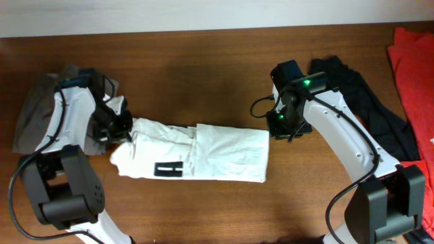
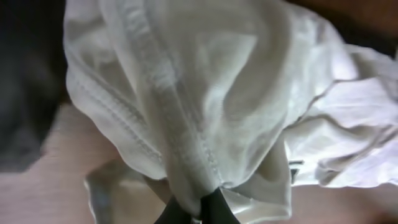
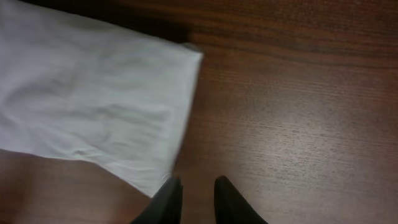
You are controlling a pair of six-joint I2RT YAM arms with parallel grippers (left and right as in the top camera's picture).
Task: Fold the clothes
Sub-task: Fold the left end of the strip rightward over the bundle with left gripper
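The clothes (image 1: 217, 152), a long white garment with black block lettering (image 1: 168, 169), lie partly folded across the middle of the table. My left gripper (image 1: 125, 129) is at their left end. In the left wrist view its black fingertips (image 2: 202, 210) are shut on a bunched, seamed fold of the white cloth (image 2: 186, 93). My right gripper (image 1: 273, 132) hovers just off the garment's right edge. Its fingers (image 3: 198, 200) stand slightly open over bare wood, with nothing between them. The left finger (image 3: 166, 200) is beside the corner of the white cloth (image 3: 93, 106).
Grey-khaki trousers (image 1: 37, 108) are heaped at the far left under the left arm. A thin black garment (image 1: 369, 102) lies at the right behind the right arm, and a red cloth (image 1: 415, 74) sits at the right edge. The wooden table (image 1: 203, 74) surrounds the garment.
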